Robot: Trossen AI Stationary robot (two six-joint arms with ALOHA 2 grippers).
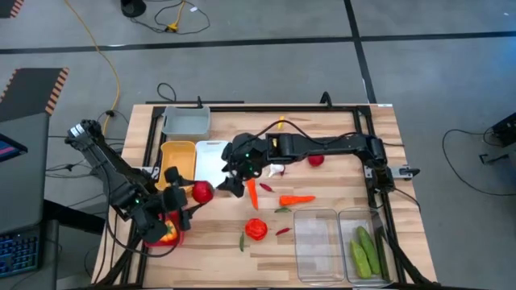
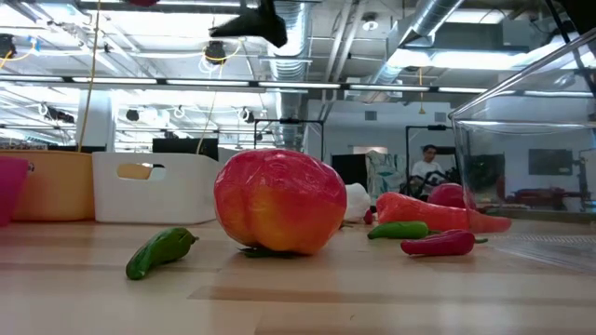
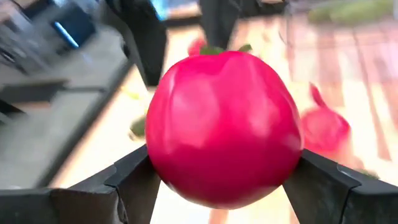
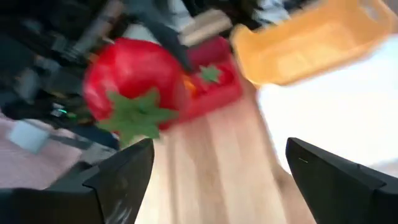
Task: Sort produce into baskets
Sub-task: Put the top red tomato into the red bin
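Observation:
A red tomato (image 1: 202, 192) with a green calyx hangs above the table's left part, and my left gripper (image 3: 224, 186) is shut on it. It also shows in the right wrist view as the tomato (image 4: 127, 78). Below and to the near left stands the red basket (image 1: 165, 235) with produce inside. My right gripper (image 1: 232, 182) hovers open and empty over the near end of the white basket (image 1: 211, 155), facing the tomato. Carrots (image 1: 296, 199), a red pepper (image 1: 256, 229), chilies (image 1: 282, 231) and another tomato (image 1: 315, 159) lie loose on the table. My left gripper pinches the tomato between its two fingers, by two opposite sides of its round body (image 3: 163, 155). The fingers (image 3: 134, 183) come from the table's left, slanting down. The tomato is lifted clear of the table, its calyx (image 3: 211, 50) turned away from the gripper.
A yellow basket (image 1: 178, 159) and a grey basket (image 1: 186, 121) stand beyond the red one. Two clear baskets (image 1: 315, 242) sit at the near right, the outer one holding cucumbers (image 1: 365, 248). A white garlic (image 1: 278, 171) and green bits (image 1: 242, 240) lie mid-table.

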